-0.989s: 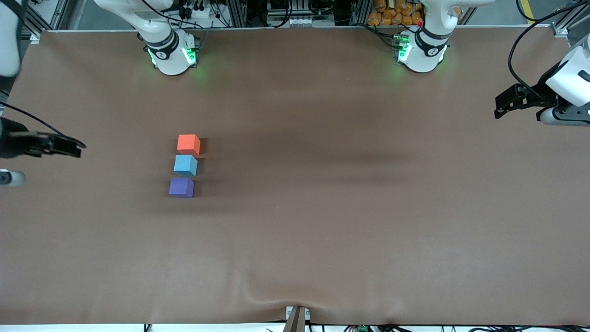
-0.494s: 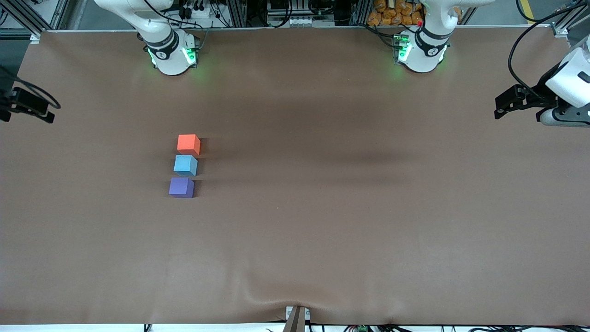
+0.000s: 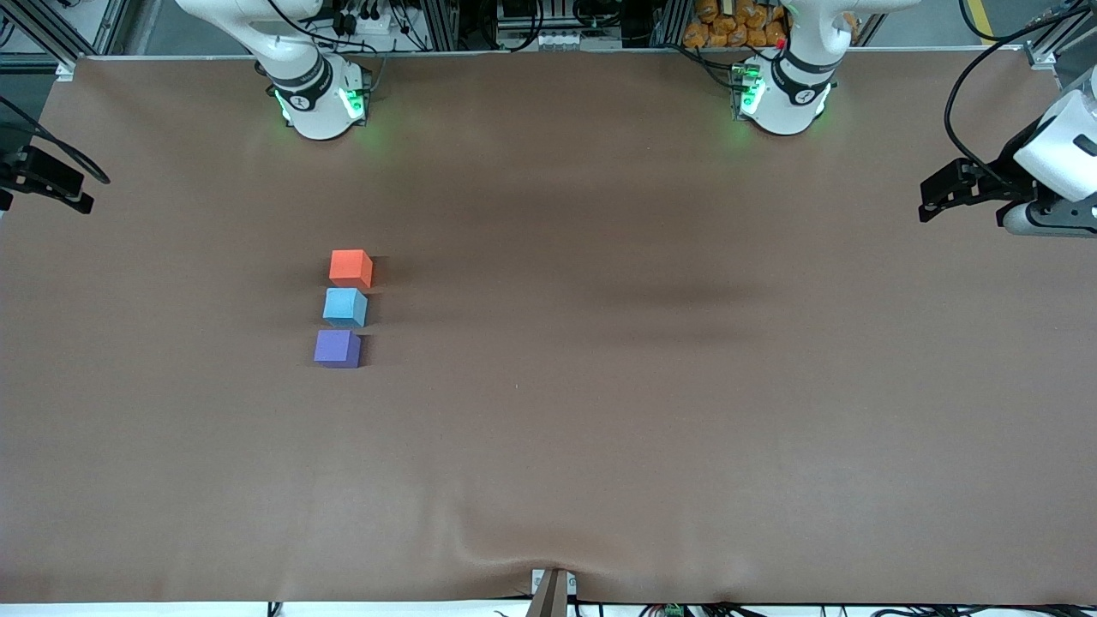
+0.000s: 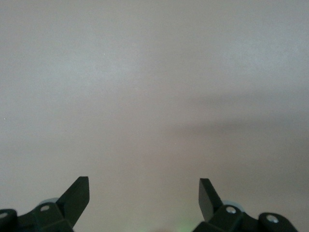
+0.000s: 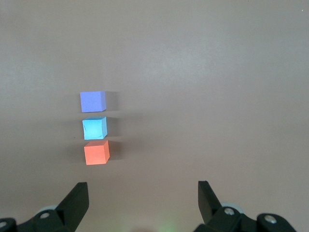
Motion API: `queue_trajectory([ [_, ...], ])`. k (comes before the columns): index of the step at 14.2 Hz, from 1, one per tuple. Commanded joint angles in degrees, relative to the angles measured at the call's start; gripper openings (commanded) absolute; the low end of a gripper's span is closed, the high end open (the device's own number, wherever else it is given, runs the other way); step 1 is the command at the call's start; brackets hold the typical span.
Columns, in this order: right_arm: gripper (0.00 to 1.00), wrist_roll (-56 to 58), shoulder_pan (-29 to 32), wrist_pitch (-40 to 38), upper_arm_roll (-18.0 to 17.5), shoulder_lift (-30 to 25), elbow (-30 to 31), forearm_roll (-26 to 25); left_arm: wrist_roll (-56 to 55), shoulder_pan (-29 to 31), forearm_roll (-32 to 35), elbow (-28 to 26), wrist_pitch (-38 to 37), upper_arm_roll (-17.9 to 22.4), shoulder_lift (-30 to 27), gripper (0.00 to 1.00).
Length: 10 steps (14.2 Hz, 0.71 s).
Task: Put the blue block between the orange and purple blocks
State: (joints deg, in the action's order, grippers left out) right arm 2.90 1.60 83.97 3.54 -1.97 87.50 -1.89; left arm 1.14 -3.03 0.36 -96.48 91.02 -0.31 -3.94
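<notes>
The blue block [image 3: 345, 307] [image 5: 94, 128] sits on the table in a short row, between the orange block [image 3: 350, 267] [image 5: 96, 152] and the purple block [image 3: 337, 349] [image 5: 91, 101]. Orange is farthest from the front camera and purple nearest, with narrow gaps between the cubes. My right gripper [image 3: 60, 184] [image 5: 143, 193] hangs open and empty over the table's edge at the right arm's end, well away from the row. My left gripper [image 3: 938, 193] [image 4: 144, 191] is open and empty over the left arm's end of the table.
A brown cloth [image 3: 600, 386] covers the whole table, with a raised wrinkle [image 3: 523, 548] near the front edge. Both arm bases [image 3: 319, 98] [image 3: 784, 94] stand along the edge farthest from the front camera. Nothing else lies on the cloth.
My right gripper has drawn back from the blocks toward the right arm's end of the table and toward the bases' edge. The blocks and the left arm have not moved.
</notes>
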Motion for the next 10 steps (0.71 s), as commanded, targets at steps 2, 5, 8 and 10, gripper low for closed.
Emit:
queue_trajectory([
  [2, 1.00, 0.53, 0.77, 1.19, -0.91, -0.84, 0.75, 0.74, 0.80, 0.48, -0.89, 0.50, 0.39, -0.22, 0.16, 1.00],
  [5, 1.00, 0.36, 0.68, 1.37, -0.99, -0.84, 0.75, 0.83, 0.80, 0.48, -0.89, 0.50, 0.39, -0.22, 0.25, 1.00],
  [8, 1.00, 0.36, 0.68, 1.37, -1.08, -0.84, 0.75, 0.83, 0.80, 0.57, -0.89, 0.50, 0.39, -0.22, 0.25, 1.00],
  [10, 1.00, 0.27, 0.68, 1.37, -1.08, -0.84, 0.75, 0.83, 0.80, 0.40, -0.80, 0.59, 0.39, -0.22, 0.25, 1.00],
])
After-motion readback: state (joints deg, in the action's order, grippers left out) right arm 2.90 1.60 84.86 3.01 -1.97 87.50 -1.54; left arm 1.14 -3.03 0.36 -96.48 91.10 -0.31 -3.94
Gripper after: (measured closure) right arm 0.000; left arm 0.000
